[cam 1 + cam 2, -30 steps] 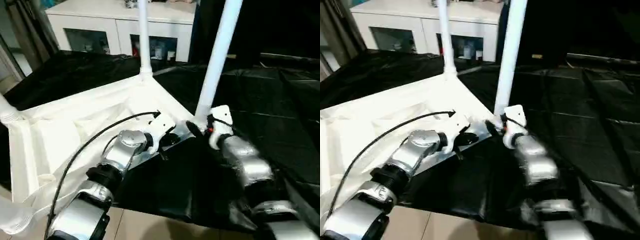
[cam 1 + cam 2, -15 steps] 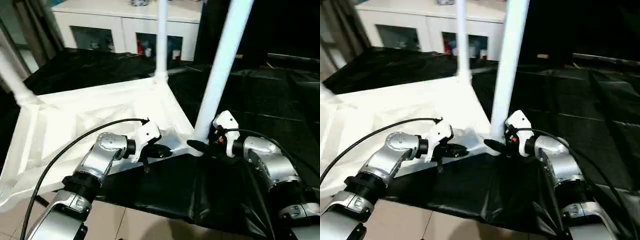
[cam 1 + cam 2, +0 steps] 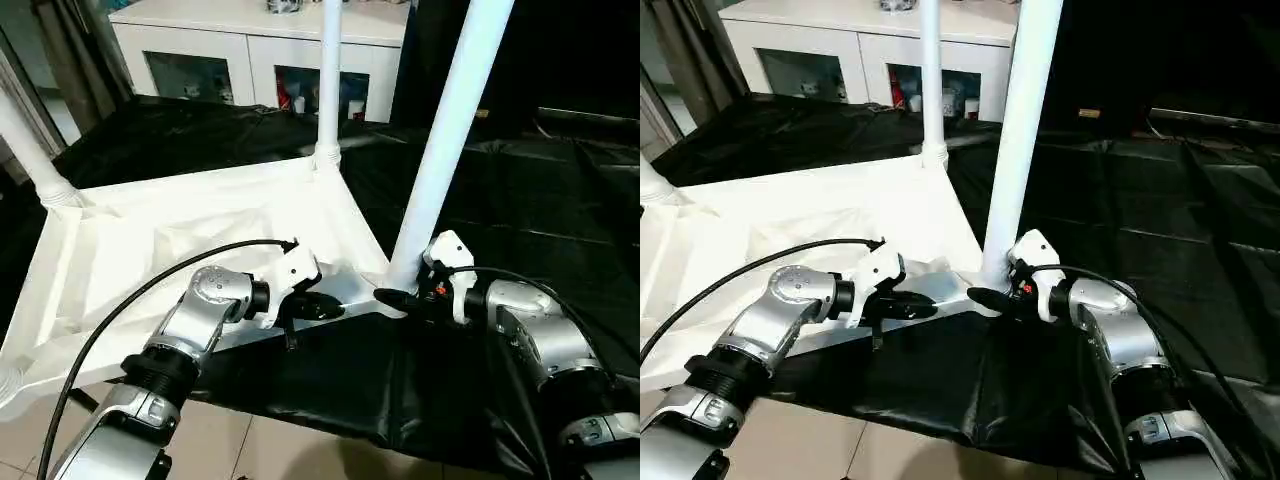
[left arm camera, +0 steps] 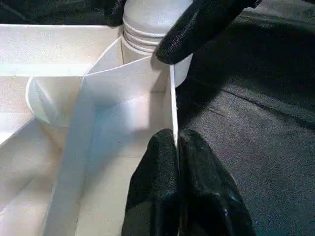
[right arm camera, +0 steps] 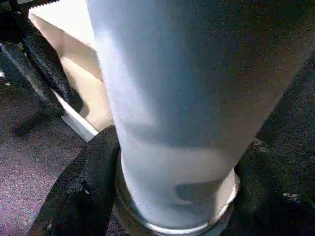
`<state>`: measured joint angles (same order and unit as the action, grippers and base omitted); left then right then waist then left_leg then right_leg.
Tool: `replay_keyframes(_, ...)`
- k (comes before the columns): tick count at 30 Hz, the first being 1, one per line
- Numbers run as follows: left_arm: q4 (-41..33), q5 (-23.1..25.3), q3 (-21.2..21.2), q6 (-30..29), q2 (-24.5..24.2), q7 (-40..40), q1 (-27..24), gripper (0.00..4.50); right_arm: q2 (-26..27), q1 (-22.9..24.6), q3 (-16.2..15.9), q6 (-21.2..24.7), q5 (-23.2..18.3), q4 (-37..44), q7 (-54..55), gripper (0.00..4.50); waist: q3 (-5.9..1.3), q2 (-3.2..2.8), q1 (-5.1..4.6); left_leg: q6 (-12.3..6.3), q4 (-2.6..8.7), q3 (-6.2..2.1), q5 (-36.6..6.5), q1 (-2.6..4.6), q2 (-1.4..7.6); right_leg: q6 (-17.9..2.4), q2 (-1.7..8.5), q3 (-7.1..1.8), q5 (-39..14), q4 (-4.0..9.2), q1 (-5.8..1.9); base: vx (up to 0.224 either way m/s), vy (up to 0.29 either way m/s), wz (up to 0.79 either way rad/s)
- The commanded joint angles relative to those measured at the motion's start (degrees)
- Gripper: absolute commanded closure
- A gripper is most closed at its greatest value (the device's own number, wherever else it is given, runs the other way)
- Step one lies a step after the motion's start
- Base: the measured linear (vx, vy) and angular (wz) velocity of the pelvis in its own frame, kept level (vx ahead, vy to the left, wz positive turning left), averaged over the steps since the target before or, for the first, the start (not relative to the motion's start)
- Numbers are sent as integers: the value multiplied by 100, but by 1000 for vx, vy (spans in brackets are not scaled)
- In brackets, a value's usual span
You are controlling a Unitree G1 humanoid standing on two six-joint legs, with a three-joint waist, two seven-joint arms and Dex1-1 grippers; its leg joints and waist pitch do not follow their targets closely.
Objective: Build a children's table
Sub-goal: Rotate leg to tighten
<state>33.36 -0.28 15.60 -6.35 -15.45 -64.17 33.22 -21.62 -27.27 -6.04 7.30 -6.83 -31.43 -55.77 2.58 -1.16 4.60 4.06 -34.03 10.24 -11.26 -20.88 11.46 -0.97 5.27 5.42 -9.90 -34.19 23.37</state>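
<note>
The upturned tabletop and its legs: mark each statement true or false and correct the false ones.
1. The tabletop lies underside up on black sheeting. True.
2. The left gripper is shut on the tabletop's thin edge wall. True.
3. The right gripper's fingers sit on both sides of the base of the nearest leg. True.
4. The nearest leg lies flat on the sheeting. False: it stands upright in a corner socket.
5. The cabinet behind is black with solid doors. False: it is white with glass doors.
6. The leg at the far corner lies loose. False: it stands upright.
</note>
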Motion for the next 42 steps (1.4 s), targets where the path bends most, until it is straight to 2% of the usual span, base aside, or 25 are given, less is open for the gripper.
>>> replay_keyframes(1, -34, -121, -142, 0, 131, 261, 76, 450, 166, 100, 117, 116, -125, 26, 252, 176, -378, 74, -17, -502, 363, -11, -692, 21, 183, -1409, 324, -290, -804, 330, -360, 0, 0, 0)
replay_keyframes(6, 539, 147, -251, -55, 406, 1203, 431, 450, 563, -76, 429, 162, 29, -524, 1526, 178, -362, 62, -39, -351, 384, -16, -760, 49, 166, -1314, 318, -289, -1098, 377, -326, 0, 0, 0)
replay_keyframes(7, 800, 273, -281, -200, 536, 1681, 597, 450, 720, -157, 551, 209, 107, -712, 2136, 178, -376, 68, -39, -297, 382, -29, -786, 46, 162, -1268, 331, -282, -1165, 370, -359, 0, 0, 0)
replay_keyframes(9, 1061, 362, -322, -333, 690, 2163, 763, 450, 913, -246, 728, 279, 131, -888, 2834, 178, -357, 42, -59, -223, 382, -11, -823, 78, 146, -1246, 312, -298, -1233, 403, -309, 0, 0, 0)
replay_keyframes(10, 1193, 399, -344, -390, 772, 2402, 847, 450, 1018, -293, 826, 321, 129, -973, 3204, 178, -371, 52, -58, -175, 386, -19, -829, 79, 142, -1232, 322, -289, -1265, 400, -329, 0, 0, 0)
replay_keyframes(11, 1372, 422, -357, -416, 907, 2671, 967, 450, 1192, -356, 946, 384, 156, -1064, 3715, 178, -369, 34, -41, -178, 378, -12, -826, 79, 137, -1209, 325, -297, -1247, 407, -326, 0, 0, 0)
replay_keyframes(12, 1506, 458, -336, -350, 1041, 2886, 1062, 450, 1382, -406, 1022, 369, 169, -1104, 4103, 178, -366, 41, -36, -191, 380, -3, -852, 93, 137, -1201, 320, -299, -1251, 419, -313, 0, 0, 0)
replay_keyframes(14, 1666, 507, -274, -200, 1225, 3053, 1172, 450, 1668, -467, 1022, 280, 214, -1102, 4443, 178, -367, 28, -28, -176, 393, -16, -856, 73, 125, -1133, 323, -290, -1329, 424, -328, 0, 0, 0)
replay_keyframes(15, 1715, 535, -236, -102, 1299, 3081, 1207, 450, 1795, -489, 979, 221, 225, -1076, 4480, 178, -369, 25, -12, -159, 397, -20, -907, 90, 133, -1095, 330, -287, -1385, 446, -318, 0, 0, 0)
replay_keyframes(16, 1733, 545, -218, -49, 1340, 3058, 1223, 450, 1868, -504, 925, 151, 229, -1047, 4439, 178, -367, 31, -9, -154, 405, -25, -941, 76, 133, -1059, 326, -281, -1390, 443, -332, 0, 0, 0)
replay_keyframes(17, 1716, 534, -207, 7, 1370, 2990, 1218, 450, 1926, -503, 847, 64, 198, -977, 4245, 143, -376, 21, -13, -171, 409, -32, -948, 69, 138, -1055, 326, -281, -1304, 431, -344, 0, 0, 0)
replay_keyframes(19, 1718, 502, -200, 98, 1386, 2895, 1215, 450, 1962, -511, 786, -29, 166, -900, 4027, 108, -380, 45, -16, -209, 407, -29, -939, 67, 144, -1086, 323, -284, -1139, 415, -346, 0, 0, 0)
replay_keyframes(21, 1698, 486, -196, 140, 1363, 2825, 1195, 450, 1932, -528, 808, -32, 109, -878, 3917, 101, -375, 45, -17, -248, 406, -28, -946, 53, 140, -1112, 328, -283, -1104, 407, -354, 0, 0, 0)
replay_keyframes(22, 1700, 442, -185, 216, 1325, 2728, 1176, 450, 1852, -581, 850, -54, 40, -881, 3798, 73, -376, 54, -19, -297, 403, -27, -915, 51, 138, -1122, 336, -282, -1108, 409, -360, 0, 0, 0)
replay_keyframes(25, 1695, 386, -182, 362, 1256, 2538, 1137, 450, 1690, -658, 892, -39, -33, -889, 3474, 57, -379, 62, -40, -384, 394, -29, -859, 35, 137, -1157, 336, -278, -1073, 399, -374, 0, 0, 0)
replay_keyframes(26, 1594, 323, -186, 449, 1143, 2242, 1040, 450, 1378, -673, 820, 34, -48, -819, 2943, 46, -381, 96, -33, -415, 389, -33, -775, 35, 135, -1179, 332, -272, -1008, 393, -397, 0, 0, 0)
replay_keyframes(27, 1548, 308, -176, 516, 1094, 2126, 1000, 450, 1254, -661, 778, 68, -55, -779, 2719, 34, -380, 76, -46, -486, 377, -22, -744, 20, 135, -1235, 335, -279, -919, 377, -382, 0, 0, 0)
replay_keyframes(30, 1322, 192, -168, 590, 917, 1667, 840, 450, 800, -564, 606, 103, -46, -616, 1893, 34, -386, 99, -46, -594, 357, -18, -693, 10, 142, -1299, 335, -274, -816, 359, -401, 0, 0, 0)
replay_keyframes(34, 888, -53, -153, 676, 648, 928, 581, 450, 263, -345, 378, 135, -134, -287, 769, 34, -372, 74, -25, -656, 355, -13, -690, -3, 175, -1299, 345, -273, -974, 373, -388, 0, 0, 0)
replay_keyframes(35, 768, -107, -136, 647, 572, 745, 520, 450, 177, -324, 358, 125, -149, -257, 606, 34, -381, 70, -7, -639, 352, -6, -661, 22, 187, -1341, 341, -272, -949, 365, -366, 0, 0, 0)
replay_keyframes(37, 576, -184, -79, 580, 418, 400, 390, 450, 97, -323, 351, 115, -218, -236, 392, 34, -378, 67, 16, -617, 353, 0, -668, 18, 196, -1393, 339, -273, -944, 347, -360, 0, 0, 0)
replay_keyframes(42, 402, -249, -69, 508, 300, 134, 268, 450, 20, -302, 247, 163, -225, -183, 78, 34, -377, 66, 50, -561, 357, 7, -702, 42, 203, -1370, 337, -278, -1003, 347, -339, 0, 0, 0)
